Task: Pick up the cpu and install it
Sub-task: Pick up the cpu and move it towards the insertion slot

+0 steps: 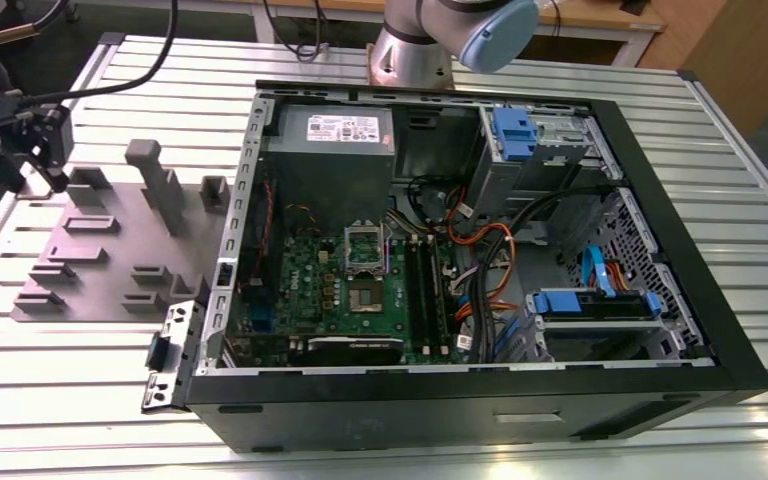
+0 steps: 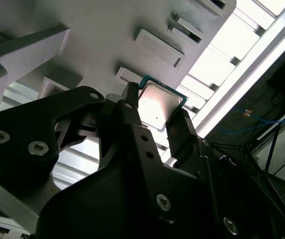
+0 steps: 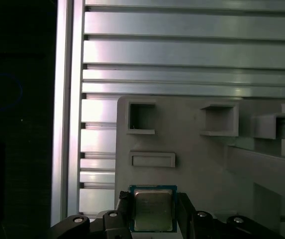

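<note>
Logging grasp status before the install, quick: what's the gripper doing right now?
The gripper is closed on the cpu, gripping two opposite edges, over the grey fixture.

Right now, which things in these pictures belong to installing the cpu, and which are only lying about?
For the job: the cpu, held in the claw; the green board in the open computer case.
Lying about: grey fixture; orange cables; blue drive brackets.

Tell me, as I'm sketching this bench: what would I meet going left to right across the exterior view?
Gripper holding the chip → grey fixture → green board → blue drive tray.
</note>
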